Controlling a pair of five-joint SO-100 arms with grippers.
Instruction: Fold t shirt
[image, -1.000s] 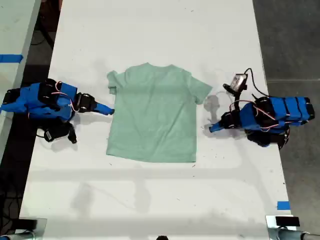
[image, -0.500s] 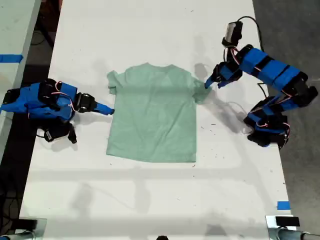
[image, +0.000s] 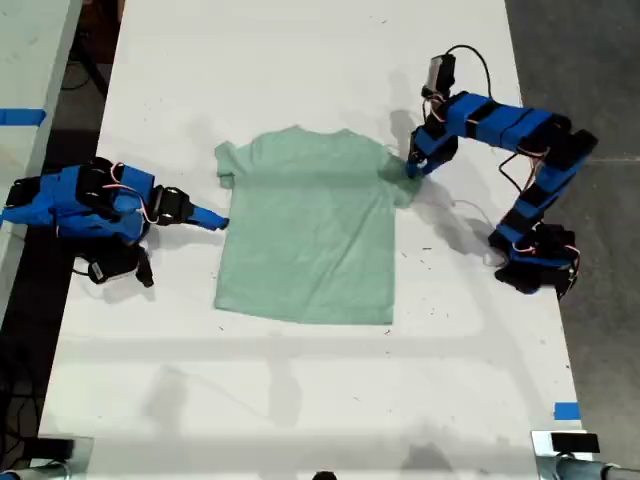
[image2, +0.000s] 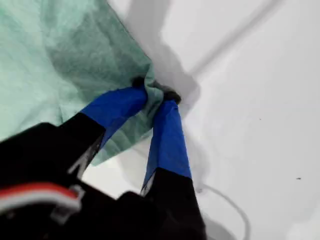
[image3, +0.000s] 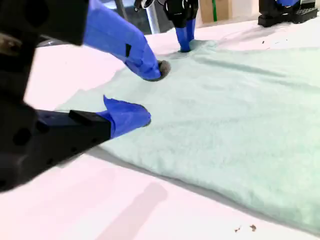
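T-shirt (image: 305, 230): pale mint-green, lying flat and face-up on the middle of the white counter (image: 300, 60), hem toward the near edge in the exterior view.
First pincer (image2: 156, 96): closed on the sleeve nearest the counter's edge at the exterior view's right, cloth bunched between its blue tips.
Second pincer (image3: 147, 92): jaws apart, empty, poised at the opposite sleeve; whether a tip touches the cloth cannot be told.
Handling (judged): light, limp, thin; it should drape and wrinkle when lifted, so hold at sleeve ends or hem corners.
Surroundings: blue tape (image: 566, 410) near the counter's edge at the exterior view's right.
Obstructions: none on the cloth apart from the arms themselves.
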